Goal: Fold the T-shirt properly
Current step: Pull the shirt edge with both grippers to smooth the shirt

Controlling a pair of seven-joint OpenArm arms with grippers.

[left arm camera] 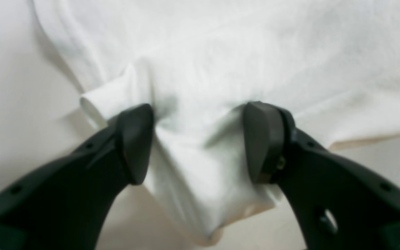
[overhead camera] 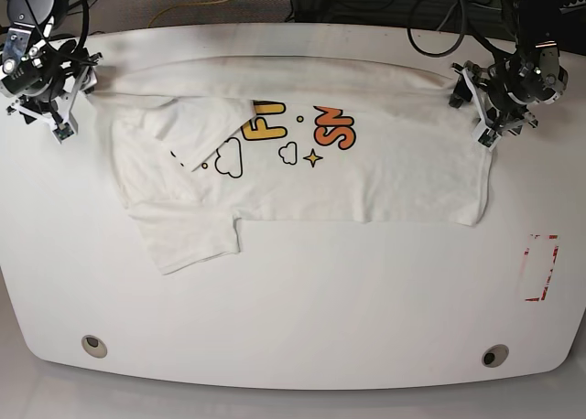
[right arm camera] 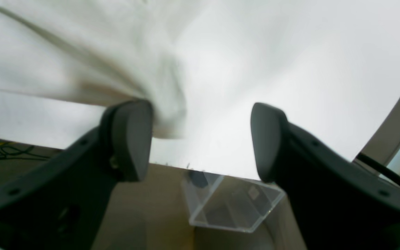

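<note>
The white T-shirt (overhead camera: 366, 181) lies spread sideways on the white table (overhead camera: 293, 309), print up, with its far edge folded over the orange letters (overhead camera: 302, 126). One sleeve (overhead camera: 188, 236) sticks out at the near left. My left gripper (overhead camera: 472, 112) is at the shirt's far right corner. In the left wrist view it (left arm camera: 200, 142) stands open, with a raised fold of the T-shirt (left arm camera: 193, 166) between its fingers. My right gripper (overhead camera: 78, 99) is at the far left corner. It (right arm camera: 200, 142) is open, and the T-shirt's edge (right arm camera: 165, 114) rests against one pad (right arm camera: 130, 139).
A red-and-white marker (overhead camera: 538, 268) lies flat near the table's right edge. Two round holes (overhead camera: 92, 346) (overhead camera: 494, 356) sit near the front edge. Cables run behind the table (overhead camera: 439, 16). Below the table edge the right wrist view shows a clear plastic box (right arm camera: 231, 205).
</note>
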